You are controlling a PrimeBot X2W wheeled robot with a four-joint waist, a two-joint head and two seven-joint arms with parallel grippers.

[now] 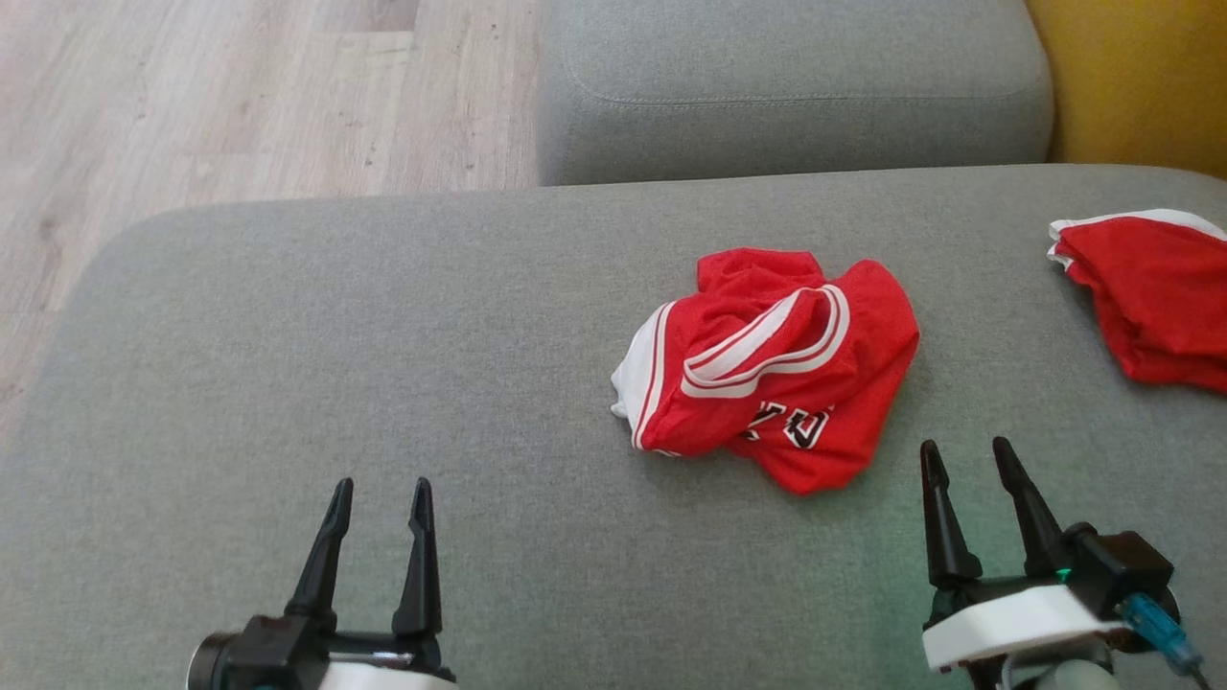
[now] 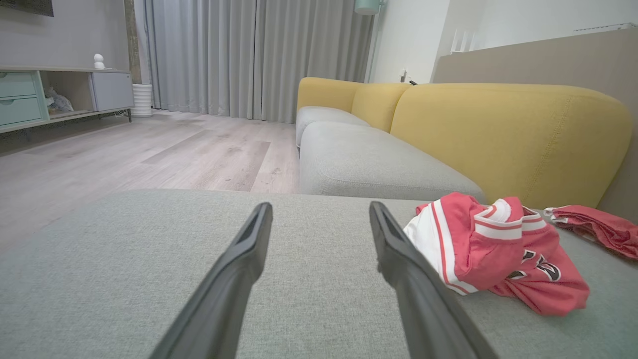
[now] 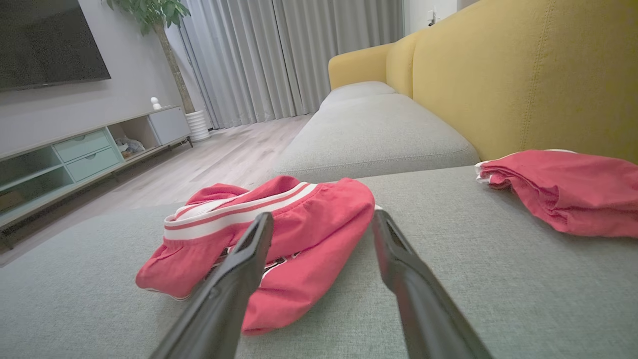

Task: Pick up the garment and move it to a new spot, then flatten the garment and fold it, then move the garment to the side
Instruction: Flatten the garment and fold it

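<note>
I judge nothing done yet: the red jersey (image 1: 767, 369) lies crumpled on the grey sofa seat (image 1: 383, 335); my left gripper (image 1: 382, 489) and right gripper (image 1: 964, 448) hang wide, empty.

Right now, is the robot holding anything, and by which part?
Nothing is held. The left gripper and right gripper are open, apart from the red jersey on the cushion.

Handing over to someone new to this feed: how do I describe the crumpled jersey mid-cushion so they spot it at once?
Look at the grey seat cushion in front of the yellow backrest. Near its middle lies a crumpled red jersey. Unlike the red garment farther right, it shows a white-striped trim band, a white side panel and black-and-white lettering.
</note>
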